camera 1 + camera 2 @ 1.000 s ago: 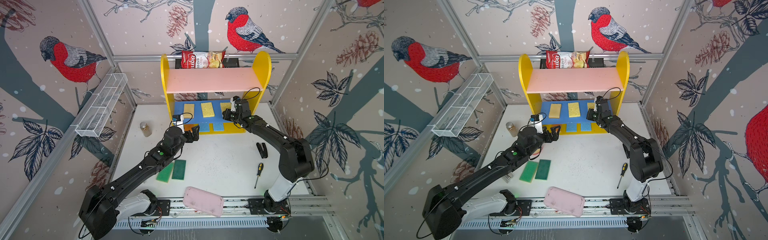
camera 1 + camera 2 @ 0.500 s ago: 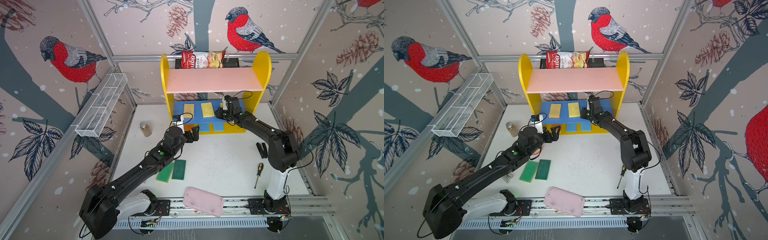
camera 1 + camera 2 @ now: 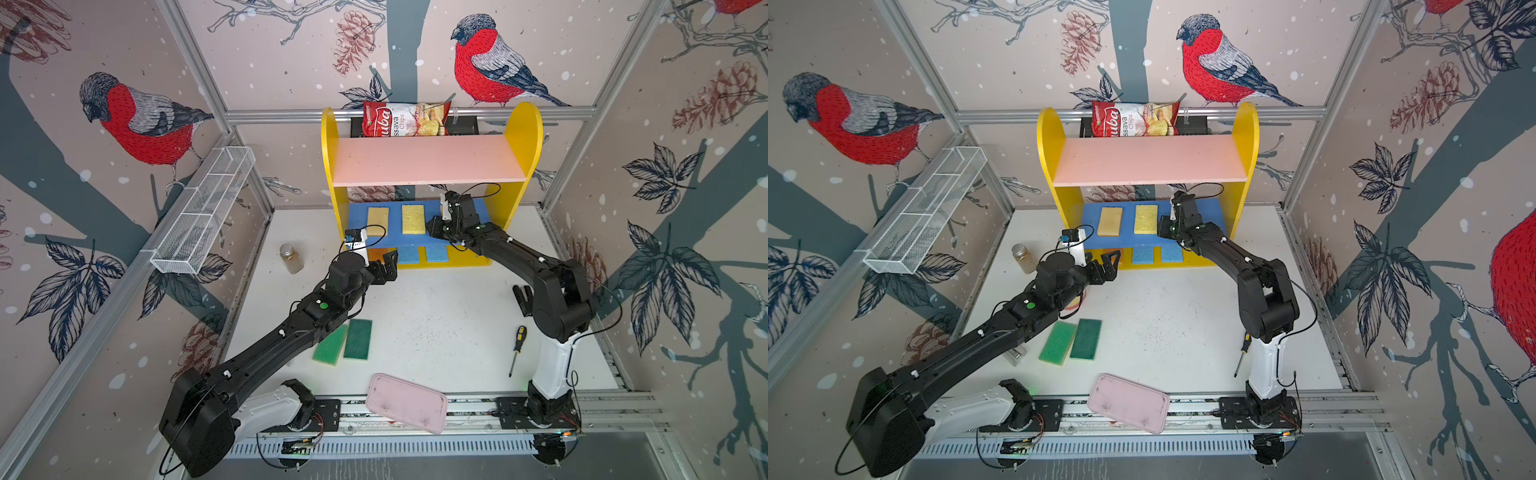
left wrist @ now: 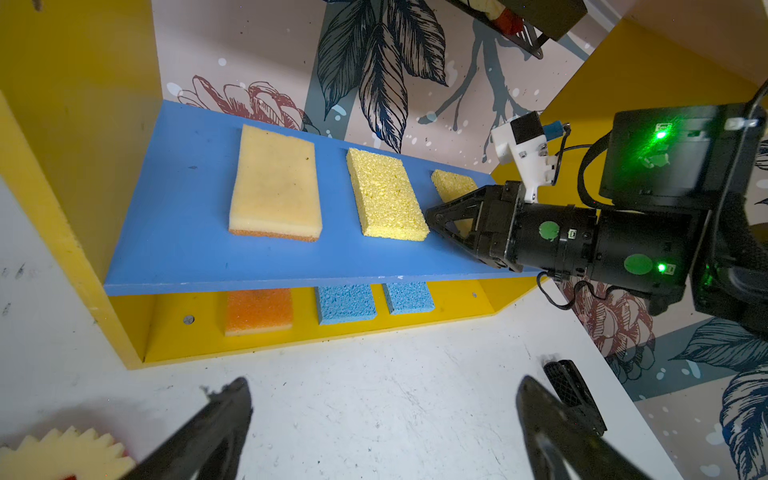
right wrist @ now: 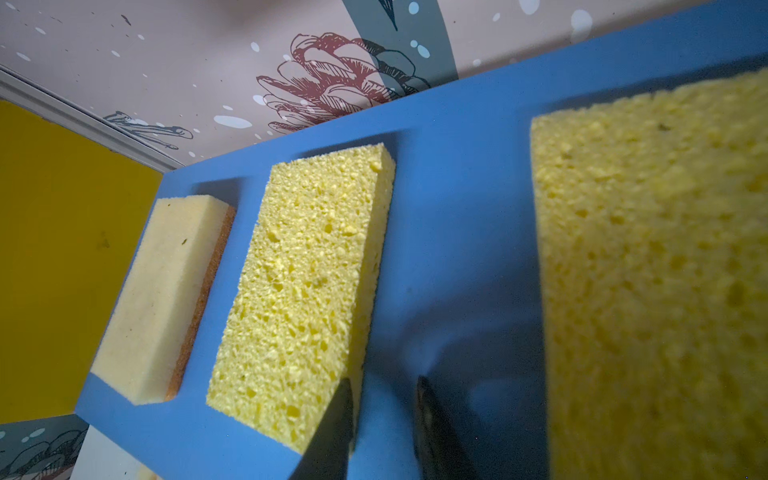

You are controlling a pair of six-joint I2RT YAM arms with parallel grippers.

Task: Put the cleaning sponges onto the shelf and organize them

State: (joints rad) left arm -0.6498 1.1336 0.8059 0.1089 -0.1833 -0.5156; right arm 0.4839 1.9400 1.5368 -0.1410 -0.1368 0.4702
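Note:
The shelf (image 3: 428,160) stands at the back, with yellow sides and a pink top board. Its blue board (image 4: 183,232) carries a tan sponge (image 3: 377,221), a yellow sponge (image 3: 413,219) and another yellow sponge (image 4: 453,185). My right gripper (image 5: 384,382) hovers low over the bare blue between the two yellow ones, jaws slightly open and holding nothing. An orange sponge (image 4: 258,309) and two blue sponges (image 4: 347,303) lie on the yellow base. Two green sponges (image 3: 345,343) lie on the table. My left gripper (image 4: 382,386) stands wide open over the table in front of the shelf. A smiley sponge (image 4: 62,453) lies under it.
A chips bag (image 3: 405,118) sits behind the top board. A small jar (image 3: 291,258) stands left of the shelf and a wire rack (image 3: 203,212) hangs on the left wall. A pink tray (image 3: 407,403), a screwdriver (image 3: 516,347) and a black clip (image 4: 573,395) lie on the table.
My right gripper has swung left along the blue board, away from the right-hand yellow sponge, and its jaws have parted a little. The left arm has not moved.

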